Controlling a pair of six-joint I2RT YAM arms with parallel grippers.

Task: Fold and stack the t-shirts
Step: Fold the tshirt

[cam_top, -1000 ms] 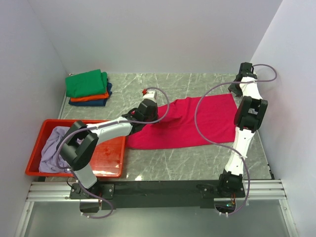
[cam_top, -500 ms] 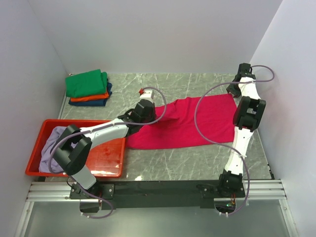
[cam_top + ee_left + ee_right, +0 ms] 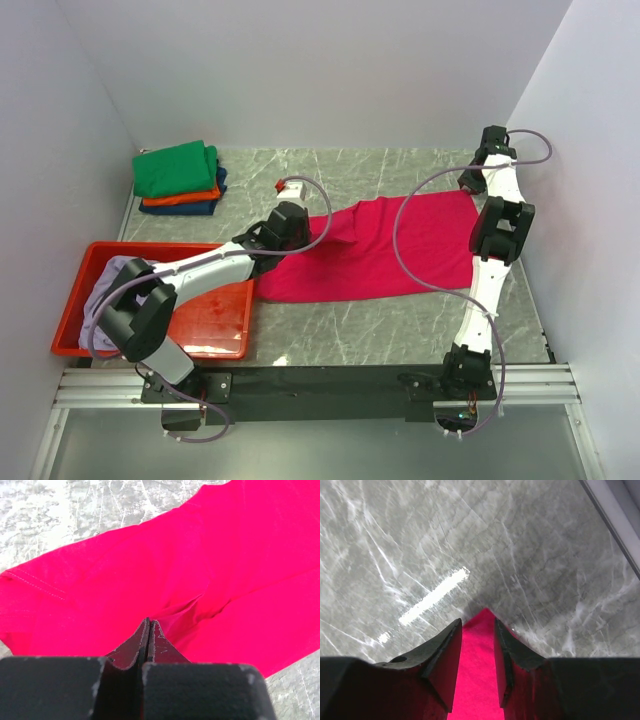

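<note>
The crimson-pink t-shirt (image 3: pixel 400 245) lies spread on the marble table, mid-right. My left gripper (image 3: pixel 308 232) is at its left part. In the left wrist view the gripper (image 3: pixel 149 622) is shut, with the shirt (image 3: pixel 200 555) puckered at its tips. My right gripper (image 3: pixel 472 181) is at the shirt's far right corner. In the right wrist view the gripper (image 3: pixel 478 622) is open, and the corner of the shirt (image 3: pixel 477 680) lies between its fingers. The green (image 3: pixel 178 168), orange (image 3: pixel 180 196) and dark blue (image 3: pixel 205 207) shirts sit folded in a stack at the back left. The pale lavender shirt (image 3: pixel 105 300) lies crumpled in the tray.
A red plastic tray (image 3: pixel 215 320) stands at the near left beside the left arm. White walls close in the table on the left, back and right. The right arm's cable (image 3: pixel 405 225) loops over the crimson shirt.
My left gripper has moved only slightly up and to the left, and the shirt near it looks much as before. The right gripper has barely shifted at the far corner.
</note>
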